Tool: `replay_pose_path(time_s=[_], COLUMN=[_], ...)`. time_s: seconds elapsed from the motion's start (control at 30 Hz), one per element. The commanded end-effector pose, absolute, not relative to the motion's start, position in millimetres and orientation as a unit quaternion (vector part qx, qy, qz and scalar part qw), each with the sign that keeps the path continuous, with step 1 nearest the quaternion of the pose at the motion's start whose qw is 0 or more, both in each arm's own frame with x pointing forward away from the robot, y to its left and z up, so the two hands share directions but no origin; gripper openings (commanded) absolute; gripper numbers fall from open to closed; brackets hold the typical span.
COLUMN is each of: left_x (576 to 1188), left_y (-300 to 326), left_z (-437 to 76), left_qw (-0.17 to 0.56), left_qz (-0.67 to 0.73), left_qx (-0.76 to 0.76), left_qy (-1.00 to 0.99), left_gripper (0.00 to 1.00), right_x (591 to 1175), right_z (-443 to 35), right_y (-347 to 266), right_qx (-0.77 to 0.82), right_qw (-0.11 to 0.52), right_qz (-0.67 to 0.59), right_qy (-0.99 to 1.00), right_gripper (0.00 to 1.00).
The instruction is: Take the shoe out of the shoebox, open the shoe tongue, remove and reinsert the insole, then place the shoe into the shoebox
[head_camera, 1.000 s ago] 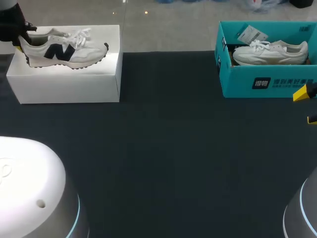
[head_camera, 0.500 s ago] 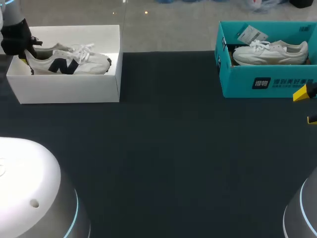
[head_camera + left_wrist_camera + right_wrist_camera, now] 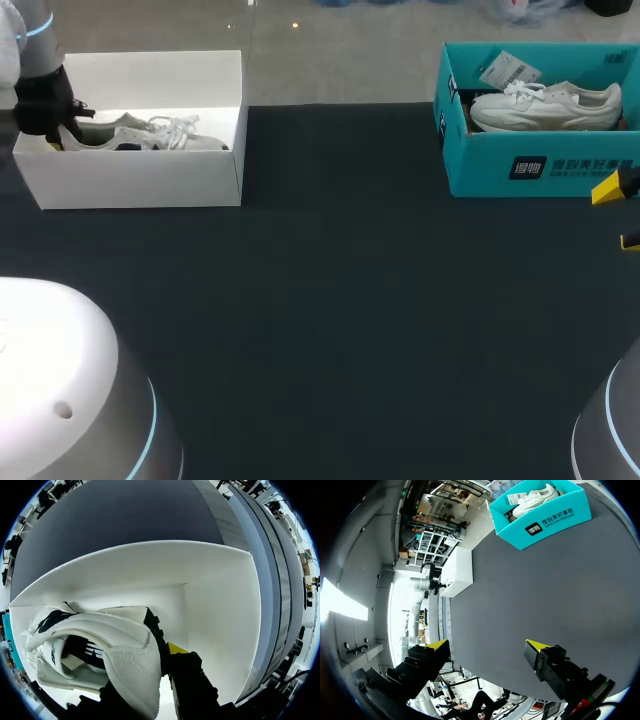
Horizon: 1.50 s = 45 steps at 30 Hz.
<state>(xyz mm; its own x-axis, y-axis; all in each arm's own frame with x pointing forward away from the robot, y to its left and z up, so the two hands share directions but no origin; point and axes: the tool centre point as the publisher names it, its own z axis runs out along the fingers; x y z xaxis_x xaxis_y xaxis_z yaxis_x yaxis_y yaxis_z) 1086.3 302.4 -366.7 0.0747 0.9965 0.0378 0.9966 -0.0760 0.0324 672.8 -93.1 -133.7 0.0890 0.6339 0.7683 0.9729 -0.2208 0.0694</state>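
Most looks done: shoe (image 3: 140, 133) lies in shoebox (image 3: 140, 182), heel seemingly pinched by left tool (image 3: 48, 128). Release remains; right tool (image 3: 487, 649) gapes wide.

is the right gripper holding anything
No, in the right wrist view the right gripper has its yellow-tipped fingers spread wide apart with only the dark table showing between them.

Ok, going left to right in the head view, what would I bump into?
The left gripper → held shoe in the white shoebox → dark table → teal shoebox with a white shoe.
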Motion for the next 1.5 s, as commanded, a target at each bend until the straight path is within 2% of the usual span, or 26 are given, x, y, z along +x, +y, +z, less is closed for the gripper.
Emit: replay_pose_path(time_s=[0.03, 0.67, 0.7, 0.73, 0.77, 0.8, 1.2, 1.5], left_x=[1088, 1088, 1087, 1087, 1087, 1087, 1094, 1098], left_y=[301, 305, 305, 305, 304, 304, 300, 297], left_z=[-376, -400, -400, -399, -397, -395, -353, -303], left_qw=[0.003, 0.02, 0.02, 0.021, 0.022, 0.021, 0.009, 0.005], left_qz=[-0.025, -0.019, -0.019, -0.02, -0.02, -0.021, -0.037, -0.034], left_qx=[-0.734, -0.741, -0.741, -0.741, -0.741, -0.74, -0.719, -0.681], left_qy=[-0.679, -0.671, -0.671, -0.671, -0.671, -0.672, -0.694, -0.731], left_gripper=[0.0, 0.0, 0.15, 0.44, 0.96, 1.0, 1.0, 1.0], right_x=[672, 672, 672, 672, 672, 672, 672, 672], right_z=[-134, -134, -134, -134, -134, -134, -134, -134], right_y=[-93, -93, -93, -93, -93, -93, -93, -93], right_qx=[-0.698, -0.698, -0.698, -0.698, -0.698, -0.698, -0.698, -0.698], right_qw=[0.24, 0.24, 0.24, 0.24, 0.24, 0.24, 0.24, 0.24], right_qz=[-0.352, -0.352, -0.352, -0.352, -0.352, -0.352, -0.352, -0.352], right_qy=[-0.575, -0.575, -0.575, -0.575, -0.575, -0.575, -0.575, -0.575], right_gripper=[1.0, 1.0, 1.0, 1.0, 1.0, 1.0, 1.0, 1.0])
